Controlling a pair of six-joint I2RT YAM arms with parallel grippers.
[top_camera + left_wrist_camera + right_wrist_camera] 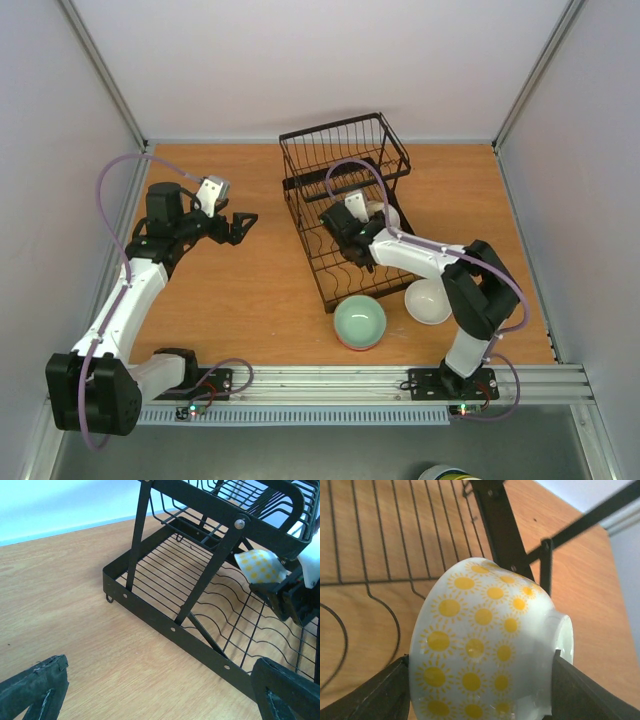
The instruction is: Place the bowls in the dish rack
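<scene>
My right gripper (482, 692) is shut on a white bowl with yellow sun spots (480, 640), one finger on its rim side and one at its foot. It holds the bowl on its side, low inside the black wire dish rack (345, 190), over the wavy tines. From the left wrist view the same bowl (260, 565) shows behind the rack's frame (200, 640). A pale green bowl (359, 322) and a plain white bowl (428, 301) sit on the table just in front of the rack. My left gripper (238, 225) is open over bare table, left of the rack.
The rack has an upright basket section (345, 145) at its far end. Grey walls close in the wooden table (230, 290) on both sides and at the back. A metal rail (330, 380) with the arm bases runs along the near edge.
</scene>
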